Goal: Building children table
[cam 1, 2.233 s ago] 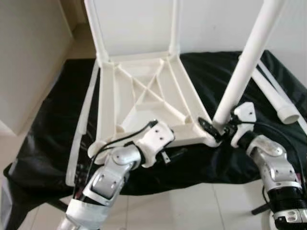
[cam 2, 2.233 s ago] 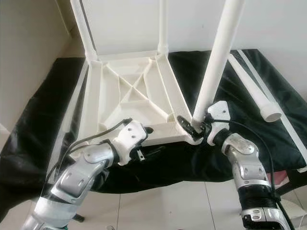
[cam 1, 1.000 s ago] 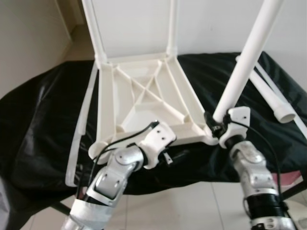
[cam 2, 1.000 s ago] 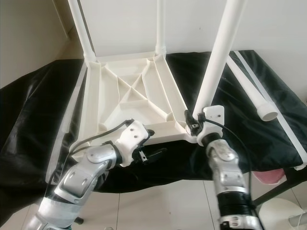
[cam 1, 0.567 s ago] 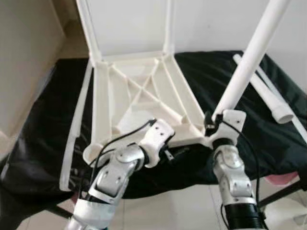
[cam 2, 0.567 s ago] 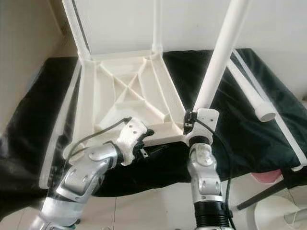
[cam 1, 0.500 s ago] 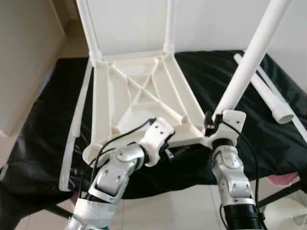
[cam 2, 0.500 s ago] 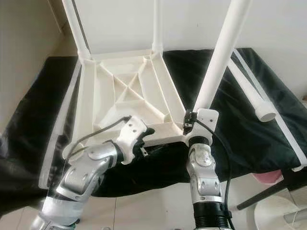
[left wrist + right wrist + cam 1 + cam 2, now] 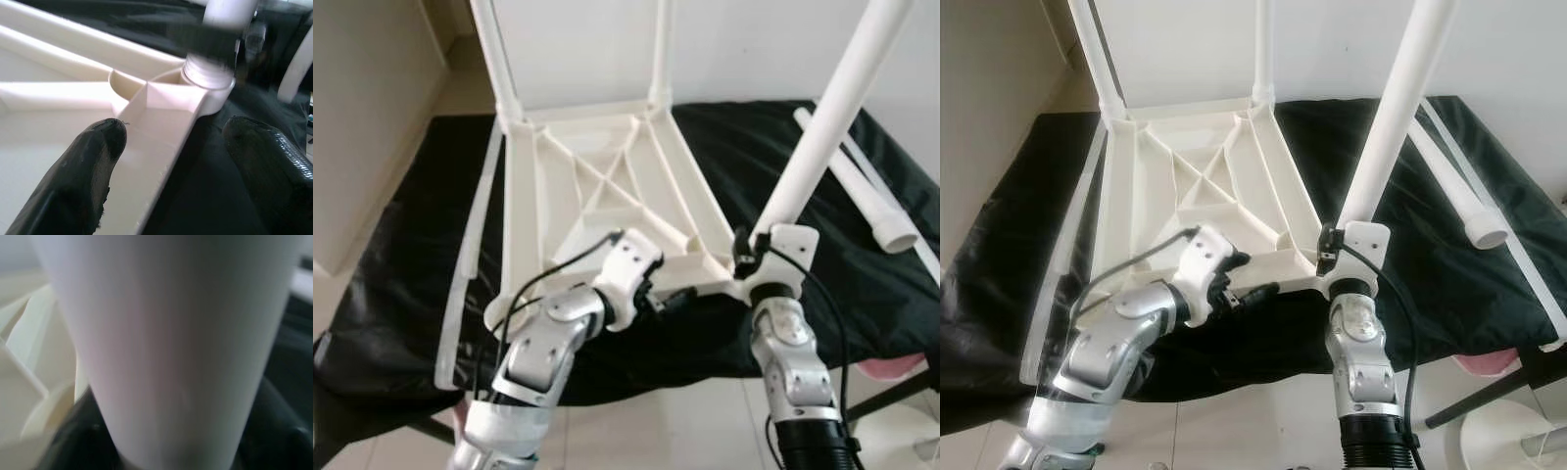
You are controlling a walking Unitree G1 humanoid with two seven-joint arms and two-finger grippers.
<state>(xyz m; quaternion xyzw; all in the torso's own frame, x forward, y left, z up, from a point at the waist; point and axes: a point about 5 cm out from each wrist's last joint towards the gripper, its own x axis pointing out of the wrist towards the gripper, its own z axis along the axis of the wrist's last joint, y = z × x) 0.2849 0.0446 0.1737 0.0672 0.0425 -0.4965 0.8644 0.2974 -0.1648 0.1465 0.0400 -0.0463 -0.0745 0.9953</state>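
- Left eye view — right gripper (image 9: 751,253): closed round the base of the white table leg (image 9: 822,122), just above the near right corner socket of the upturned tabletop (image 9: 597,196). Leg rises at a lean toward the upper right.
- Left eye view — left gripper (image 9: 668,298): at the tabletop's near edge, fingers pointing toward the same corner; spread is better judged from its wrist camera.
- Left eye view — tabletop: white plastic, ribbed underside up, lying on a black cloth (image 9: 411,255). Two legs already stand in the far corners; a spare leg (image 9: 867,191) lies on the cloth to the right.
- Right eye view — same arrangement. Near left corner socket (image 9: 1048,338) has no leg in it yet.
- Left wrist view — fingers (image 9: 83,166) parted, one over the tabletop's inner face, the other over the dark cloth, the rim between them; not clamped. Threaded collar of the corner socket (image 9: 208,81) lies ahead, the leg's base seated in it.
- Right wrist view — leg surface close up, smooth and white, with a dark finger (image 9: 73,440) against its lower part.
- Handling, judged: hollow plastic tube, light and stiff but smooth, likely to slip under twist. Best held low near the collar, where leverage on the socket is least. Tabletop light enough to slide on the cloth; steady it at the rim beside the corner.
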